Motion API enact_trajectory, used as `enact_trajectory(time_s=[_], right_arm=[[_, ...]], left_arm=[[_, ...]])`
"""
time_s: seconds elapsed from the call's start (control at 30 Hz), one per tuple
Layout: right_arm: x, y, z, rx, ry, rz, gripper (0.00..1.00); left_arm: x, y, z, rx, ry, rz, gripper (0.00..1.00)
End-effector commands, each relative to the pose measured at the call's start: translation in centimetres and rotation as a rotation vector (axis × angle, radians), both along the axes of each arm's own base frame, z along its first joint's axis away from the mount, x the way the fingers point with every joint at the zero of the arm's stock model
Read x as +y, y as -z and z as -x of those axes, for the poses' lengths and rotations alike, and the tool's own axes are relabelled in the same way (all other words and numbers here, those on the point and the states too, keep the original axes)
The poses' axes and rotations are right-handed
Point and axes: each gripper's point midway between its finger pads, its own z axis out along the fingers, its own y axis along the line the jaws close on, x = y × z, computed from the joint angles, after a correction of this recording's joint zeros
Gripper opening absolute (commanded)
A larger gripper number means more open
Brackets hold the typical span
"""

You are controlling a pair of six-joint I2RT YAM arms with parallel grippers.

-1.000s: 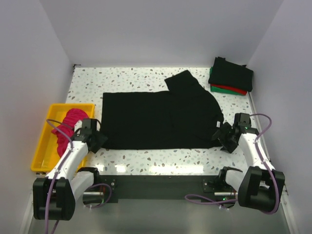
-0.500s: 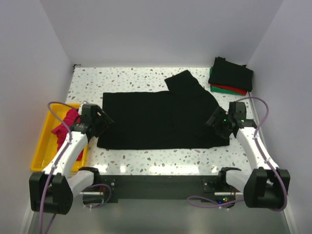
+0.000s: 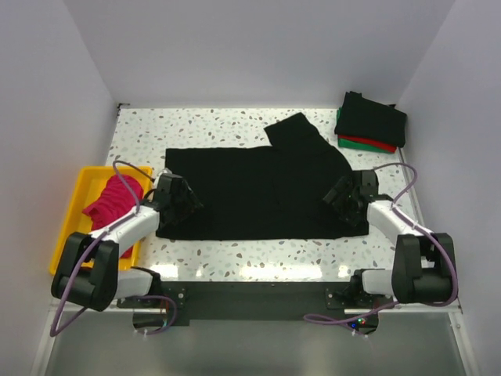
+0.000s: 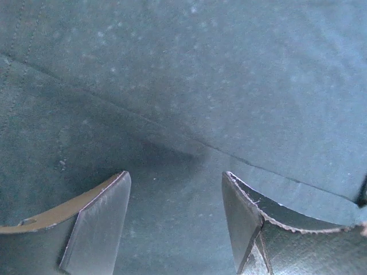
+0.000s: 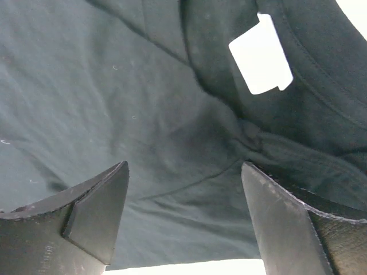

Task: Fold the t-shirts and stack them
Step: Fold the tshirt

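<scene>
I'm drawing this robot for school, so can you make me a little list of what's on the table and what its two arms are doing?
Table: speckled white top
Black t-shirt: laid out in the middle
Neck tag: small, white, at the shirt's right end
Folded stack: far right corner, black on top, red and green edges underneath
Yellow tray: left side, holds a bunched pink t-shirt
Left jaws: open, over the shirt's left end
Right jaws: open, near the tag
</scene>
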Motion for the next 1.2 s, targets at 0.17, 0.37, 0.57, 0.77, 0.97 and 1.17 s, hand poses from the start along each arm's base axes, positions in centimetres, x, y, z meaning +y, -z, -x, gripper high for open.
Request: enact_trajectory(time_s=[0.17,0.37,0.57,0.77,0.97,1.17], right_arm=[[-4.0,4.2,4.6,0.107,0.224,-0.002,0.88],[-5.2,4.1,7.5,0.21,0.244,0.013,0.89],[-4.2,3.8,9.6,0.224,0.209,-0.021,0.89],[-2.6,2.9,10.3,0.192,0.156,-0.086,0.89],[-2.1,-1.8,6.9,0.061,0.026,-0.092,0.91],[-2.0,-8.4,0.2,-0.151,-0.073,-0.062,0.99]], left_arm=[[1.3,3.5,2.8,0.042,-0.037,-0.042,0.7],[1.6,4.8,5.8,0.096,-0.075,-0.043,0.7],[2.0,4.4,8.4,0.127,-0.118,-0.047,0.7],[2.0,2.5,8.5,0.093,-0.11,-0.034,0.7],[0.7,-2.7,5.0,-0.017,-0.065,-0.01,0.71],[1.8,-10.7,-2.8,-0.177,-0.109,-0.132,0.76]])
